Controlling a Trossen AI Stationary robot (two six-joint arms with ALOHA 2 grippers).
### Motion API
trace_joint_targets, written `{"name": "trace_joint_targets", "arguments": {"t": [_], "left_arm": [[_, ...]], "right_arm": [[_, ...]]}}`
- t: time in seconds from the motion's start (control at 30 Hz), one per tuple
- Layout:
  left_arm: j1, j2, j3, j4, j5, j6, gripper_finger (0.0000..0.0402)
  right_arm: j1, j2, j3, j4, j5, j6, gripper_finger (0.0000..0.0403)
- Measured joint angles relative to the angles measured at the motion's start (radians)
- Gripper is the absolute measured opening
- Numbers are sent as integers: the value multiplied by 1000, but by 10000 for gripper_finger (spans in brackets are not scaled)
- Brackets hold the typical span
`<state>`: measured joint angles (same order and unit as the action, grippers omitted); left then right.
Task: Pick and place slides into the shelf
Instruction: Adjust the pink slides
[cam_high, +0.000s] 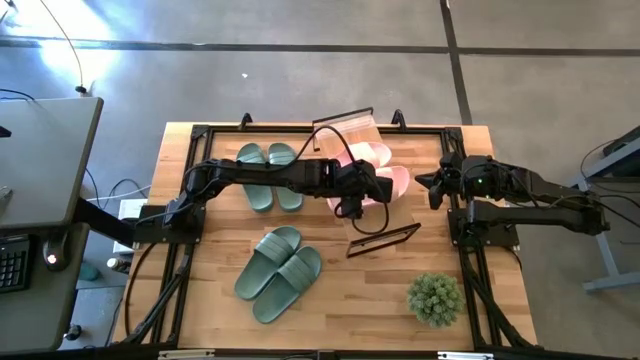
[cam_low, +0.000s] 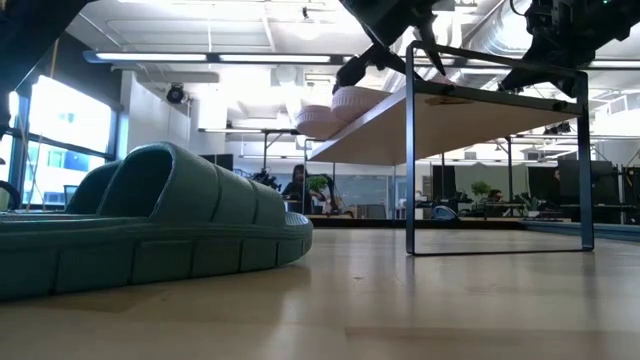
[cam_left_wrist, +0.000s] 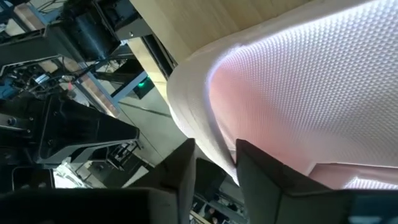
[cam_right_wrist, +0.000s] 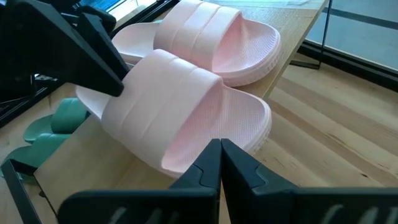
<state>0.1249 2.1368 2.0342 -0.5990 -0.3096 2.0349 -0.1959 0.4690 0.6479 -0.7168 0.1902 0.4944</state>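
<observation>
Seen from above, a wooden table (cam_high: 330, 300) holds six slides and a small shelf.

At about ten o'clock lies one green pair (cam_high: 270, 176), flat on the table. At about seven o'clock lies the other green pair (cam_high: 278, 272), also flat; in the low view one of these fills the near left.

The left arm reaches from nine o'clock to the table's centre. Its left gripper (cam_high: 352, 205) sits over the middle of the shelf (cam_high: 352, 123), fingers closed on the rim of one pink slide (cam_high: 392, 183). The wrist view shows the two fingers (cam_left_wrist: 184, 171) pinching the textured pale sole edge.

Both pink slides rest on the smooth top, side by side and touching, at about twelve to one o'clock. The gripped one overhangs a side edge.

At three o'clock the right arm waits; its right gripper (cam_right_wrist: 221, 163) hovers just beside the shelf with fingers pressed together, holding nothing.

A potted plant (cam_high: 434, 297) stands at five o'clock.

Risk: if the left fingers let go while the slide overhangs, it may tip off. Pulling away with the rubber snagged could drag it off or nudge its partner.
</observation>
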Motion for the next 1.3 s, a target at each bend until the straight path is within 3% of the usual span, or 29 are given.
{"name": "trace_joint_targets", "arguments": {"t": [0.27, 0.6, 0.93, 1.1, 1.3], "left_arm": [[-9, 0, 0, 1, -30, -8, 161], [-37, -24, 0, -27, -76, -81, 194], [-19, -107, 0, -271, -99, -256, 182], [51, -108, 0, -273, -96, -286, 171], [106, -96, 0, -257, -13, -286, 159]], "right_arm": [[0, 0, 0, 0, -5, -2, 0], [0, 0, 0, -1, -18, -5, 0], [0, 0, 0, -8, -41, -22, 0], [0, 0, 0, -7, -41, -31, 0], [0, 0, 0, -7, -41, -25, 0]]}}
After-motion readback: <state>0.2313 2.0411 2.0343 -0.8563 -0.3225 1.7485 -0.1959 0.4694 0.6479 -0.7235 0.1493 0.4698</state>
